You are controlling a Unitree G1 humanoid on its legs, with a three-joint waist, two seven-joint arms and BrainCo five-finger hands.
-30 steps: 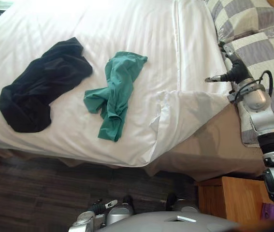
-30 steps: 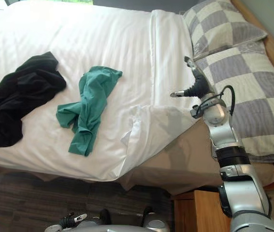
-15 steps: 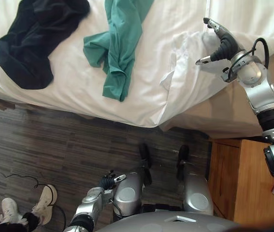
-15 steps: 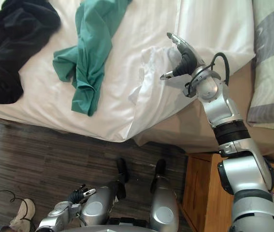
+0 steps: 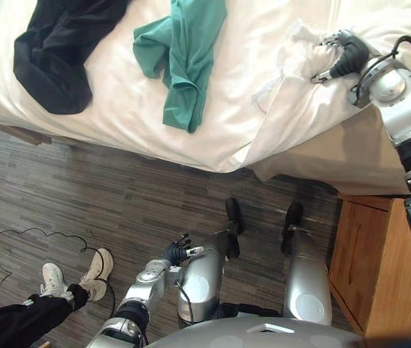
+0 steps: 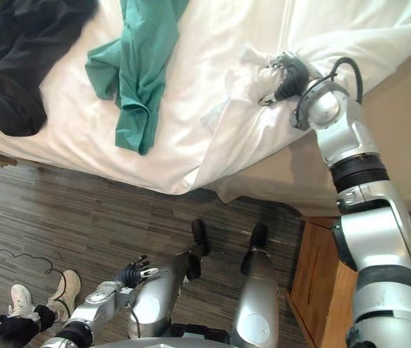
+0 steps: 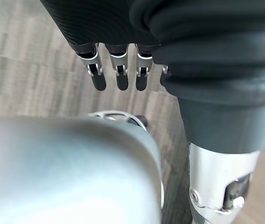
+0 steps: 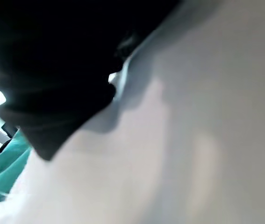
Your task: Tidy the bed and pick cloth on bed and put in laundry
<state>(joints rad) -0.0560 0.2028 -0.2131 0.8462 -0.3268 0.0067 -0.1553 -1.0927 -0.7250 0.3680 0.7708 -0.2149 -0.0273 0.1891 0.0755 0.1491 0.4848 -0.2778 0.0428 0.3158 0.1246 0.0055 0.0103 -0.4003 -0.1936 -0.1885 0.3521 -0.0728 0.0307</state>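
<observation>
Dark wood floor borders the bed, where the right hand has dropped onto the turned-back corner of the white duvet, fingers now curled into a bunched fold, so tidying looks under way. The green garment and black garment lie uncollected on the duvet. The left hand hangs relaxed and empty.
</observation>
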